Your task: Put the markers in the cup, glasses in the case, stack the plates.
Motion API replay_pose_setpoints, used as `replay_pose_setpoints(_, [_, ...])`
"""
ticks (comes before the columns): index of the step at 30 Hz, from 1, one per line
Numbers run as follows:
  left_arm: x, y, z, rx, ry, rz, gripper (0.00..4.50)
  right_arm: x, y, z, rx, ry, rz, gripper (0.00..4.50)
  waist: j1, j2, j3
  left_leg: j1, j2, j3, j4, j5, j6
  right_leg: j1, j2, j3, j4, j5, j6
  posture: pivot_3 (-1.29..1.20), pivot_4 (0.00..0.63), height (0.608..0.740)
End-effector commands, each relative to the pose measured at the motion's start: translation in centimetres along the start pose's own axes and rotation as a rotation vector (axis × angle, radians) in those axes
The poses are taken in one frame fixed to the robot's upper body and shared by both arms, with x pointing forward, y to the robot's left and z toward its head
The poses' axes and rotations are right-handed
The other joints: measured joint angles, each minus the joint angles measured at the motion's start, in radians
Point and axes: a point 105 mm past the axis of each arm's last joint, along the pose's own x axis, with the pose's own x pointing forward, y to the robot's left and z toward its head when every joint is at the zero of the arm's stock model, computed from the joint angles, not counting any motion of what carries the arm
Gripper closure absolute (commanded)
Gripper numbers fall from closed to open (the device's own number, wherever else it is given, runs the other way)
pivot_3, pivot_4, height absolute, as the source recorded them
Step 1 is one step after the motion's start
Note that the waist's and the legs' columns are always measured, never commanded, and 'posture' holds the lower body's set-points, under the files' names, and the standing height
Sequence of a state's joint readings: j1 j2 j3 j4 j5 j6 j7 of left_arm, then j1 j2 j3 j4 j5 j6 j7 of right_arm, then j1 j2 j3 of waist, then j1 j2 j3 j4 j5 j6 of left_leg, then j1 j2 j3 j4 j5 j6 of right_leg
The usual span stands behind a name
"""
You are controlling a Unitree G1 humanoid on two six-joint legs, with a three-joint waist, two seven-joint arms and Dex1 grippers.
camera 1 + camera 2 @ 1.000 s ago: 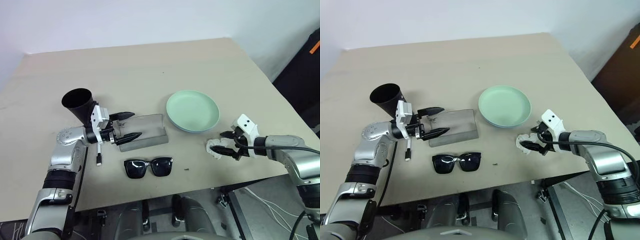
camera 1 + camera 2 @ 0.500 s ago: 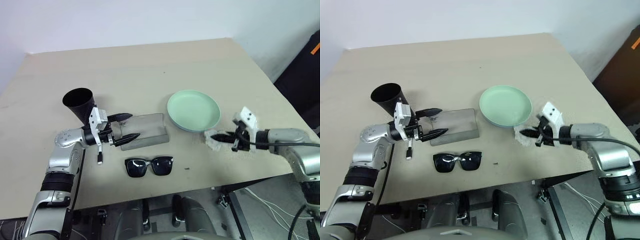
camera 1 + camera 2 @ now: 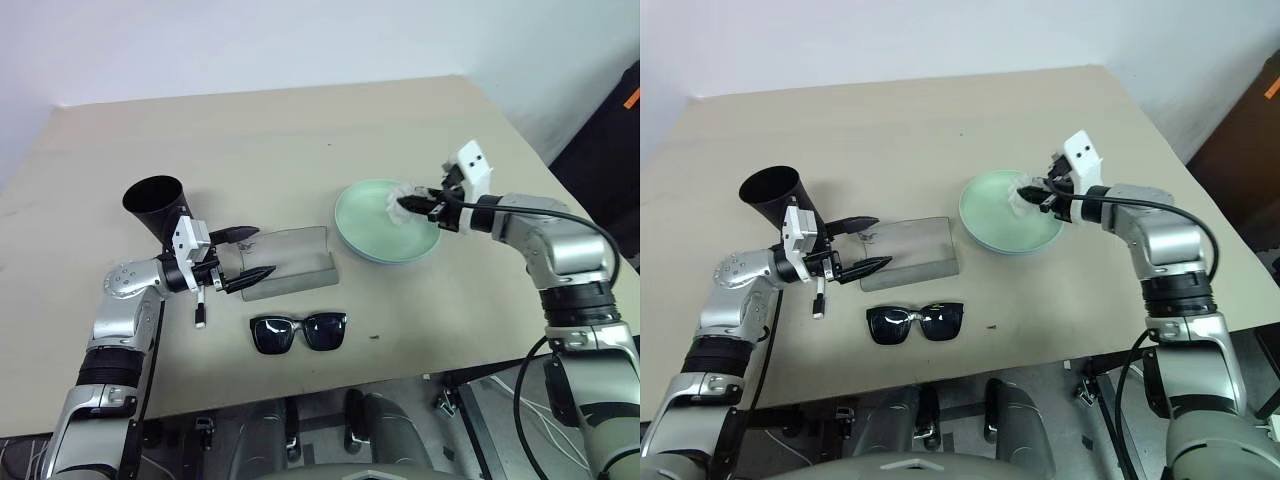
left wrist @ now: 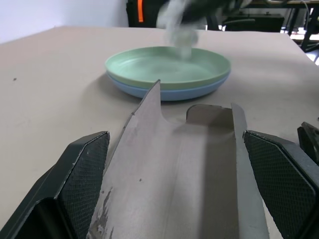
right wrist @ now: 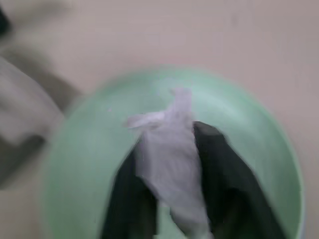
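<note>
My right gripper (image 3: 1038, 196) pinches the crumpled tissue (image 3: 1024, 194) over the stacked plates (image 3: 992, 228); left gripper (image 3: 250, 252) spread around the open case (image 3: 285, 262). Sunglasses (image 3: 298, 332), lying just nearer, go in next.

Matt black cup (image 3: 155, 203), glossy-lensed glasses (image 3: 298, 332), crumpled paper tissue (image 3: 1025, 194), smooth plates (image 3: 385, 222).

left arm: my left gripper (image 3: 245, 251) sits low near the left side, fingers spread wide.
right arm: reaching in, my right gripper (image 3: 412, 203) pinching a white tissue (image 3: 392, 198).
</note>
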State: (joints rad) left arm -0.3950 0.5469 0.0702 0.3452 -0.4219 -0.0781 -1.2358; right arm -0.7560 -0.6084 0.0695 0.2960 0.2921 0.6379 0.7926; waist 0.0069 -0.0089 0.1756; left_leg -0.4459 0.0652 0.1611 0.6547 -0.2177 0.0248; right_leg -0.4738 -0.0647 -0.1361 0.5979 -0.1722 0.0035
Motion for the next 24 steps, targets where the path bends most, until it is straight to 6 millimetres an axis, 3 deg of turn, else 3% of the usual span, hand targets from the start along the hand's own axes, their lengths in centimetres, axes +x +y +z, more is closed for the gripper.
replay_pose_setpoints(1, [-0.6,0.3,1.1,0.051,-0.017,0.021,0.0,0.0,-0.1,2.6,-0.051,-0.067,0.001,2.06,0.0,0.0,0.0,0.0,0.0,0.0,0.0,0.0,0.001,-0.001,0.0,0.0,0.001,0.0,0.0,0.0,0.15,0.74])
replay_pose_setpoints(7, [-1.3,0.1,0.9,0.05,-0.01,0.041,0.0,-0.6,1.3,4.2,-0.088,-0.116,0.084,0.03,-0.004,0.0,0.0,0.001,0.001,0.0,0.002,0.0,0.0,0.0,0.0,0.0,0.002,0.001,0.002,0.0,0.15,0.74])
replay_pose_setpoints(14, [-2.2,0.1,1.3,0.059,-0.001,0.065,0.0,-1.4,5.5,5.7,-0.037,-0.123,0.352,0.03,-0.004,0.001,0.0,0.001,0.002,0.0,0.005,0.0,-0.001,0.001,0.0,0.0,0.004,-0.001,-0.001,0.0,0.15,0.74])
replay_pose_setpoints(24, [-4.3,-0.1,2.0,0.066,0.028,0.089,0.0,-0.7,13.5,4.7,0.092,0.062,0.786,0.03,-0.018,0.001,0.0,0.0,0.002,0.0,0.005,0.0,-0.001,0.0,0.0,0.0,0.004,-0.001,-0.001,0.0,0.15,0.74])
